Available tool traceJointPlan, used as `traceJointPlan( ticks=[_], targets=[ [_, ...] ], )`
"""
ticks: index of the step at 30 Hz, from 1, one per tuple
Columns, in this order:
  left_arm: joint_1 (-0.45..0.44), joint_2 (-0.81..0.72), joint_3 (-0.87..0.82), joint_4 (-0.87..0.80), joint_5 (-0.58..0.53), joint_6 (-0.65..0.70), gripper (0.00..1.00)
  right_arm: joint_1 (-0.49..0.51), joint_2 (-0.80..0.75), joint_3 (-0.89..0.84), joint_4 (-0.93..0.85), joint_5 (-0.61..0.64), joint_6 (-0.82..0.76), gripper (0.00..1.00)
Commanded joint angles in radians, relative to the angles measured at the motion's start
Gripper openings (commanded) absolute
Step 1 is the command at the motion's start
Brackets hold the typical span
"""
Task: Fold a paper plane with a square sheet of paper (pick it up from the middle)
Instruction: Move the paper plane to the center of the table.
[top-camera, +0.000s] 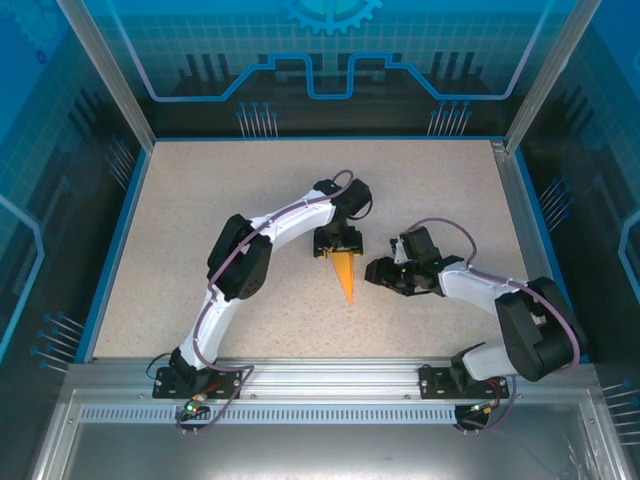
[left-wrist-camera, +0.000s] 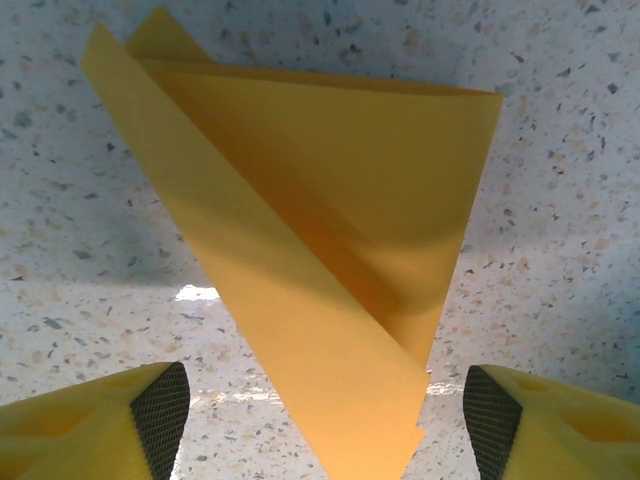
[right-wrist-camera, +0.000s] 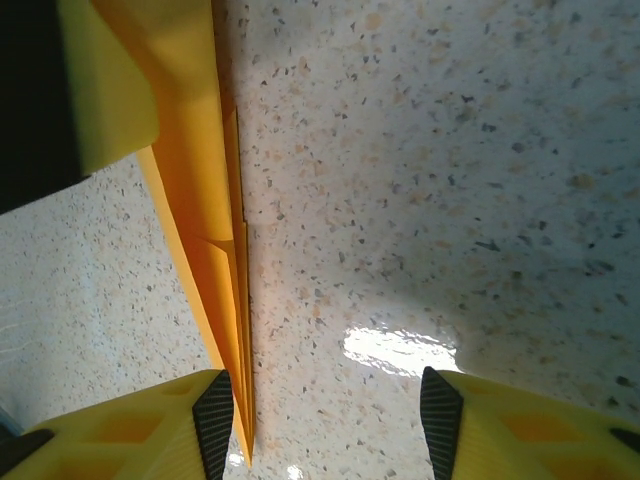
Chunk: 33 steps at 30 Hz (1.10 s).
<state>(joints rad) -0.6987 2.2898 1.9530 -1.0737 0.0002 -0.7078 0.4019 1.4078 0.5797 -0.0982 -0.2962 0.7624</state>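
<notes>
The paper plane (top-camera: 345, 276) is a narrow orange-yellow dart lying on the speckled table, its nose toward the near edge. My left gripper (top-camera: 338, 246) hangs over its wide tail end. In the left wrist view the plane (left-wrist-camera: 330, 250) rises between the open left gripper (left-wrist-camera: 325, 415), and both pads stand apart from the paper. My right gripper (top-camera: 376, 272) sits just right of the plane. In the right wrist view it is open (right-wrist-camera: 325, 415), and the plane's layered edge (right-wrist-camera: 205, 220) runs beside its left finger (right-wrist-camera: 213, 420), with bare table between the pads.
The speckled table (top-camera: 200, 200) is ringed by a blue rim and glass walls on metal posts (top-camera: 105, 70). An aluminium rail (top-camera: 320, 375) carries both arm bases at the near edge. A yellow finger of the left gripper (right-wrist-camera: 105, 95) shows above the plane.
</notes>
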Motion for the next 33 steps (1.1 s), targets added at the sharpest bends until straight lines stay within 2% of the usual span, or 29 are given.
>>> traceJointPlan(
  ticks=[1,7,16,24,27,33],
  targets=[
    [-0.009,0.042,0.054,-0.069,-0.016,0.013,0.76,0.020,0.018,0.021,0.012,-0.009,0.015,0.55],
    [-0.009,0.064,0.075,-0.101,-0.029,0.023,0.68,0.027,0.015,0.025,0.005,0.001,0.014,0.55],
    [-0.007,-0.059,-0.020,-0.044,-0.060,0.017,0.62,0.030,0.037,0.050,0.008,-0.008,0.003,0.55],
    [0.004,-0.162,-0.188,0.056,-0.079,-0.007,0.48,0.049,0.103,0.103,0.044,-0.069,-0.032,0.55],
    [0.016,-0.184,-0.237,0.091,-0.070,-0.018,0.37,0.064,0.144,0.135,0.043,-0.086,-0.044,0.56],
    [0.033,-0.218,-0.293,0.127,-0.075,-0.015,0.29,0.082,0.219,0.182,0.057,-0.112,-0.054,0.55]
  ],
)
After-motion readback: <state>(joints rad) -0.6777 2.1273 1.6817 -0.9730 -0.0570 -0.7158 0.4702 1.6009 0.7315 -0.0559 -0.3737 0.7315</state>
